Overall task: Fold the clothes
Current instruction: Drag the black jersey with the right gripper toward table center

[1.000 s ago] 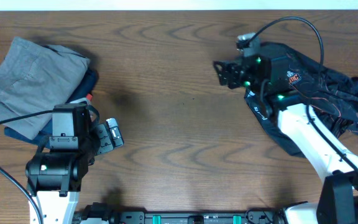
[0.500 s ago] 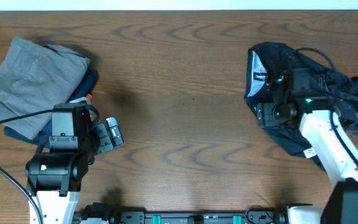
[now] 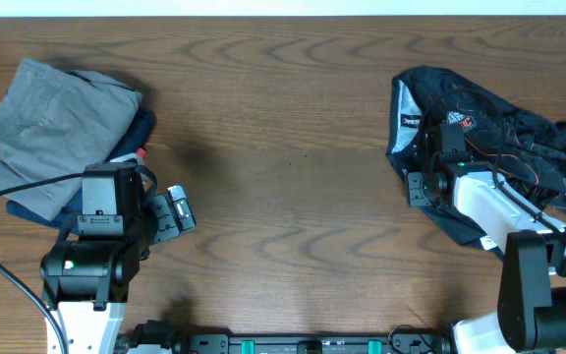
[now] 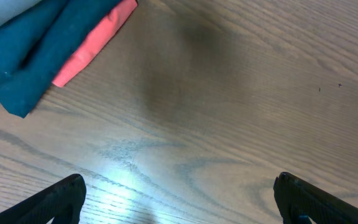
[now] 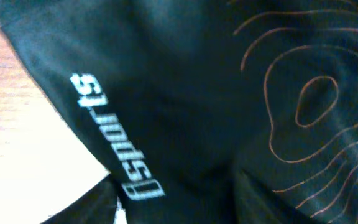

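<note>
While the left arm (image 3: 86, 265) sits at the near left corner of the bench (image 3: 283, 128), its left fingers (image 4: 67, 198) stand wide apart with nothing between them, only bare wood grain showing under them in the left wrist view. Just beyond them lies a stack of folded garments: a plain grey one (image 3: 47, 128) on top, a navy one (image 4: 23, 56) under it, and an orange-red one (image 4: 95, 40) whose edge pokes out beside the navy fold. The black sports jersey (image 3: 489, 123) lies crumpled at the far right of the bench, well apart from that stack, bunched rather than spread flat, with one part running toward the near edge under the right arm (image 3: 484, 202). An orange-white logo (image 3: 463, 122) shows on its upper surface, and a strip of white lettering (image 3: 411, 123) runs along its left edge. The right arm reaches in from the near right corner, and its wrist sits directly over the jersey's left portion. From the right wrist view the shiny black cloth fills nearly the whole picture, very close and somewhat blurred, with white lettering (image 5: 114, 137) running diagonally and thin orange contour lines (image 5: 309, 106) looping on the right side; a sliver of bench shows at the upper left. The right fingers are partly apart, but I cannot tell whether they are closing on the cloth.
</note>
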`<state>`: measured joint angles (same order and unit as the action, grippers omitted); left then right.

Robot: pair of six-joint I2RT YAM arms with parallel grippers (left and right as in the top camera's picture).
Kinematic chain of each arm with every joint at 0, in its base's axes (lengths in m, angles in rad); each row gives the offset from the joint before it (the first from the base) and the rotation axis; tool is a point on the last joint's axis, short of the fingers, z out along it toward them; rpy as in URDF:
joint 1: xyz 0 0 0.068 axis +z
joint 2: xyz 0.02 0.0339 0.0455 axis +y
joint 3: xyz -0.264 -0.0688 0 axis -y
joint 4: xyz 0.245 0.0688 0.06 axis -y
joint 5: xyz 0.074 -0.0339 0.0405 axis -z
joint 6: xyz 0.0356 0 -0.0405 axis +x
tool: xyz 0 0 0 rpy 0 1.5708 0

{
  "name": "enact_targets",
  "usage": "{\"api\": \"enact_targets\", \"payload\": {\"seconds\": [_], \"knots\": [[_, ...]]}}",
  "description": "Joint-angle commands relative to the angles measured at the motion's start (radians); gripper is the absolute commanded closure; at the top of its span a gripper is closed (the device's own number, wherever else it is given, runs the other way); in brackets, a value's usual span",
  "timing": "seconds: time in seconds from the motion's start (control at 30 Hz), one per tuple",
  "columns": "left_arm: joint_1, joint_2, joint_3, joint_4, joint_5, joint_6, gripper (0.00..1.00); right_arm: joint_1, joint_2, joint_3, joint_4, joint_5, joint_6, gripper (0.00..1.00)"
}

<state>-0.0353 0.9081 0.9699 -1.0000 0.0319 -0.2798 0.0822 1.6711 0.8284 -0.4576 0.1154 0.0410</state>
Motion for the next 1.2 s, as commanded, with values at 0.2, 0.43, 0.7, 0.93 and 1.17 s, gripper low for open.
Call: {"api": "enact_targets", "payload": {"seconds": [0.2,0.43,0.7,0.93,1.17], "knots": [[0.004,-0.001,0.018,-0.005,0.011,0.015,0.02,0.116,0.026,0.003,0.076,-0.409,-0.013,0.99],[0.004,-0.001,0.018,0.038,0.014,0.015,0.02,0.382,0.016,0.11,0.354,-0.64,0.102,0.99],[0.004,0.022,0.016,0.086,0.042,0.012,0.02,0.504,0.006,0.14,0.38,-0.297,0.2,0.39],[0.003,0.127,0.014,0.09,0.278,0.012,0.02,0.34,-0.138,0.14,0.071,-0.028,0.262,0.32],[-0.072,0.314,-0.016,0.146,0.423,-0.079,0.02,0.145,-0.282,0.139,-0.272,0.09,0.259,0.27]]}}
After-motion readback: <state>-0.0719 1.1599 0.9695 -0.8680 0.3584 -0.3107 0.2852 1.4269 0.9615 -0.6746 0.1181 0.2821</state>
